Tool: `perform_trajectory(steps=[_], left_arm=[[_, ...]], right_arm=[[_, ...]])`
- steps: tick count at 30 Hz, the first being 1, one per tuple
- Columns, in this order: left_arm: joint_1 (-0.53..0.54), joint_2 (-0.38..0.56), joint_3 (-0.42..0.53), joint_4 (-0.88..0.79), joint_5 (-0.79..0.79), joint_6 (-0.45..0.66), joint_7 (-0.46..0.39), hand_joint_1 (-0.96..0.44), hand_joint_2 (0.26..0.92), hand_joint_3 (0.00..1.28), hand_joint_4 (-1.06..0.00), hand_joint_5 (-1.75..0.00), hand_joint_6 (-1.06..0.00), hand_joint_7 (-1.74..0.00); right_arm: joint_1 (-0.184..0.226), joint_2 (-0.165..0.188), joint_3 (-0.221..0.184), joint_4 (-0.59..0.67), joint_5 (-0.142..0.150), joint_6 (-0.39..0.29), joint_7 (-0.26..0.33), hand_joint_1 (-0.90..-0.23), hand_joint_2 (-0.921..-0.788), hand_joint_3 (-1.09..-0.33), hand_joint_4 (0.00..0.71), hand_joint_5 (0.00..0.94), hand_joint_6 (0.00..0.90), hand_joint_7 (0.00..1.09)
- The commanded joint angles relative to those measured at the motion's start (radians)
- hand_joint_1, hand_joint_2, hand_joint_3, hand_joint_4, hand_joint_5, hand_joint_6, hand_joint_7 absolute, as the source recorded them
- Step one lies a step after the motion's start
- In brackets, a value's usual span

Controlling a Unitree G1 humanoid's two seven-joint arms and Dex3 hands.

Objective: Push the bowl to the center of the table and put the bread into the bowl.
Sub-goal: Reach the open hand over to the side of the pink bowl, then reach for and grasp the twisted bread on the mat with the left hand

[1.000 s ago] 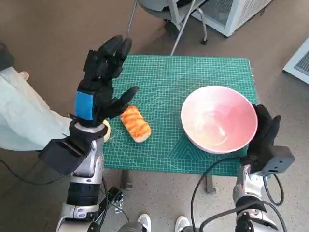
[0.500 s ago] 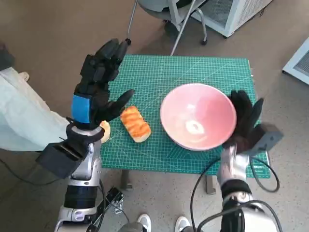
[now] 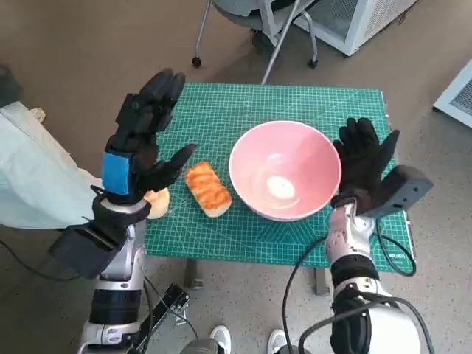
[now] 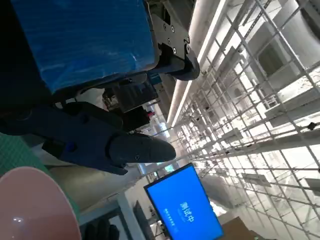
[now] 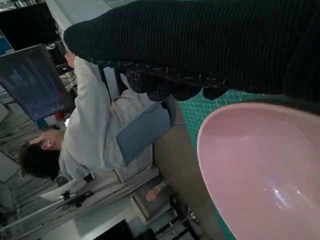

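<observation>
Bowl (image 3: 285, 179), pink and upright, sits on the green mat (image 3: 295, 110) that covers my table, near the middle and a little toward my right. My right hand (image 3: 365, 166), in its black glove, stands just beside the bowl's right wall with its fingers (image 3: 355, 133) spread and raised; it holds nothing, and from the head view I cannot tell whether the palm touches the rim. My right wrist view shows the glove as a dark band with the bowl's pink rim (image 5: 260, 165) close under it, and a person in a pale top (image 5: 95, 130) beyond the table edge. Bread (image 3: 207, 189), a golden loaf with darker stripes, lies on the mat just beside the bowl on its left, apart from it. My left hand (image 3: 140, 147), black with blue tape (image 3: 116, 172) on its back, hovers above the table's left edge, fingers apart and gripping nothing, its thumb pointing toward the bread without touching it. A small pale round thing (image 3: 157, 203) shows beneath that hand at the mat's edge. A pale sleeve (image 3: 37, 177) reaches in from the far left, and chair legs (image 3: 258, 29) stand past the table.
</observation>
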Motion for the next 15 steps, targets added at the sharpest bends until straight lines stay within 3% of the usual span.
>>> perform_trajectory(steps=[1, 9, 15], left_arm=[[0.026, 0.087, -0.008, 0.003, 0.066, 0.011, -0.038, -0.49, 0.921, 0.26, -0.42, -0.01, -0.34, -0.31], [0.011, 0.306, -0.023, 0.059, 0.258, 0.035, -0.091, -0.48, 0.921, 0.23, -0.43, -0.01, -0.34, -0.32], [-0.060, 0.400, -0.078, 0.166, 0.280, 0.052, -0.194, -0.41, 0.921, 0.12, -0.44, -0.01, -0.33, -0.31]], right_arm=[[0.012, -0.026, 0.008, 0.014, -0.020, 0.015, -0.006, -0.470, -0.921, -0.824, 0.262, 0.004, 0.074, 0.83], [0.001, -0.067, 0.034, -0.010, -0.046, -0.076, 0.008, -0.457, -0.921, -0.806, 0.230, 0.004, 0.062, 0.78], [-0.001, -0.107, 0.112, -0.049, -0.129, -0.227, 0.025, -0.514, -0.921, -0.794, 0.288, 0.026, 0.106, 0.74]])
